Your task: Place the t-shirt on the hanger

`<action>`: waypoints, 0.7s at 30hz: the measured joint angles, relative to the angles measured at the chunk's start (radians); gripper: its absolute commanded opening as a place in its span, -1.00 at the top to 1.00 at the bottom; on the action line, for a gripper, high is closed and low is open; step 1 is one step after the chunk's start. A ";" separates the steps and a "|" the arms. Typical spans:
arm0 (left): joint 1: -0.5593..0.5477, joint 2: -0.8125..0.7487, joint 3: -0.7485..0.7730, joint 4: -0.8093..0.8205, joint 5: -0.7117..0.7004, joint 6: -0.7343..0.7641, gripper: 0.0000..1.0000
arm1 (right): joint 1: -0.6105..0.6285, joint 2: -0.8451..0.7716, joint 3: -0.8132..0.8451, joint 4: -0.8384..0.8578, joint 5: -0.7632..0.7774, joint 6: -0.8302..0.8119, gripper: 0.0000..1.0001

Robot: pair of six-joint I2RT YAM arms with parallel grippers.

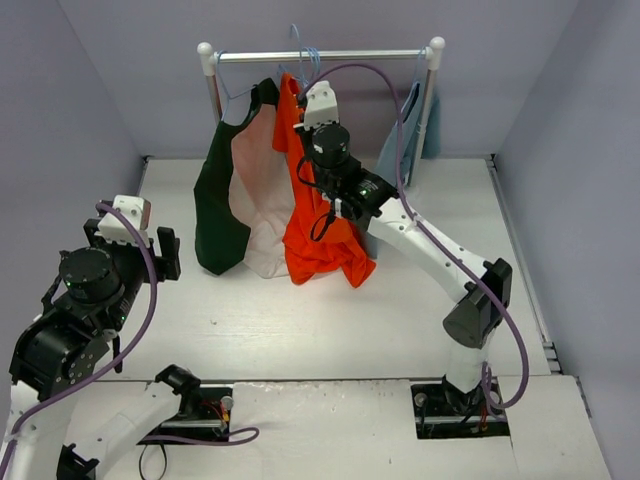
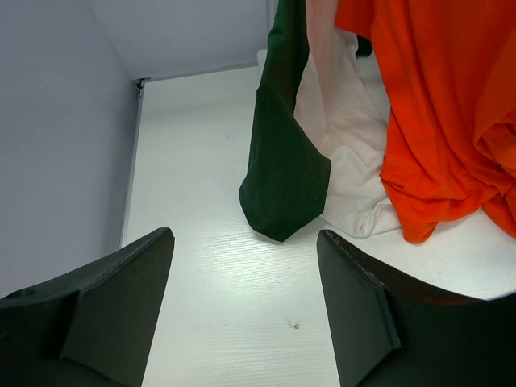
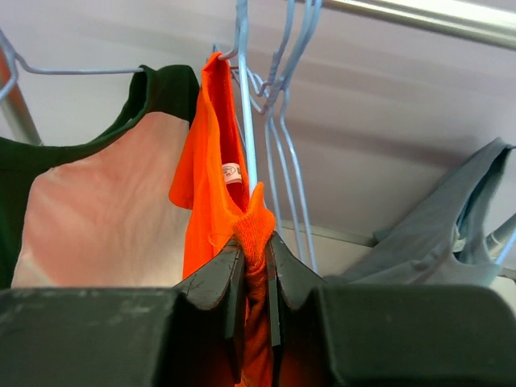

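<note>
The bright orange t-shirt (image 1: 318, 235) hangs from the rail, its lower part bunched on the table; it also shows in the right wrist view (image 3: 211, 169) and in the left wrist view (image 2: 439, 113). My right gripper (image 3: 255, 250) is shut on a fold of the t-shirt's collar, high up under the rail (image 1: 305, 112). A pale-blue hanger (image 3: 244, 105) runs down through the neck opening right beside the pinched fold. My left gripper (image 2: 246, 290) is open and empty, low over the table at the left (image 1: 150, 240).
A dark green-and-white garment (image 1: 235, 195) hangs left of the t-shirt, touching it. A grey-blue garment (image 1: 412, 135) hangs at the right end of the rail (image 1: 330, 56). Spare pale-blue hangers (image 3: 290, 113) hang on the rail. Walls close in on three sides.
</note>
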 measured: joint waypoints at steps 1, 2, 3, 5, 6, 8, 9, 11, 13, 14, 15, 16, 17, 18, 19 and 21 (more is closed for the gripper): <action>0.000 -0.002 0.000 -0.002 0.000 0.000 -0.34 | 0.000 0.017 0.013 0.002 0.003 0.000 1.00; 0.000 -0.005 0.000 -0.003 0.000 0.000 -0.34 | 0.000 0.033 0.023 0.005 0.005 0.000 1.00; 0.000 -0.007 0.000 -0.003 0.000 0.000 -0.34 | 0.000 0.046 0.028 0.007 0.007 0.002 1.00; 0.000 -0.012 -0.002 -0.003 0.000 -0.002 -0.35 | 0.000 0.067 0.030 0.010 0.010 0.008 1.00; 0.000 -0.015 -0.004 -0.004 0.000 -0.003 -0.35 | 0.000 0.077 0.030 0.010 0.011 0.013 1.00; 0.000 -0.019 -0.010 -0.004 0.000 -0.006 -0.35 | -0.001 0.092 0.030 0.010 0.011 0.027 1.00; 0.000 -0.021 -0.013 -0.006 0.000 -0.007 -0.35 | -0.001 0.096 0.026 0.012 0.011 0.033 1.00; 0.000 -0.022 -0.016 -0.012 0.001 -0.007 -0.35 | -0.002 0.101 0.012 0.014 0.011 0.048 1.00; 0.000 -0.023 -0.017 -0.017 0.001 -0.008 -0.35 | -0.003 0.101 -0.001 0.015 0.008 0.062 1.00; 0.000 -0.023 -0.017 -0.019 0.001 -0.008 -0.34 | -0.005 0.101 -0.008 0.015 0.004 0.069 1.00; 0.000 -0.024 -0.017 -0.021 0.001 -0.009 -0.34 | -0.007 0.102 -0.014 0.015 0.001 0.076 1.00; 0.000 -0.024 -0.017 -0.023 0.001 -0.011 -0.35 | -0.009 0.102 -0.022 0.017 -0.003 0.083 1.00; 0.000 -0.025 -0.017 -0.025 0.001 -0.012 -0.35 | -0.009 0.103 -0.029 0.020 -0.007 0.088 1.00; 0.000 -0.026 -0.017 -0.027 0.002 -0.014 -0.35 | -0.009 0.103 -0.035 0.024 -0.011 0.092 0.98; 0.000 -0.027 -0.017 -0.028 0.002 -0.017 -0.35 | -0.009 0.104 -0.041 0.032 -0.014 0.095 0.92; 0.000 -0.031 -0.017 -0.031 0.005 -0.024 -0.35 | -0.011 0.104 -0.052 0.047 -0.022 0.101 0.57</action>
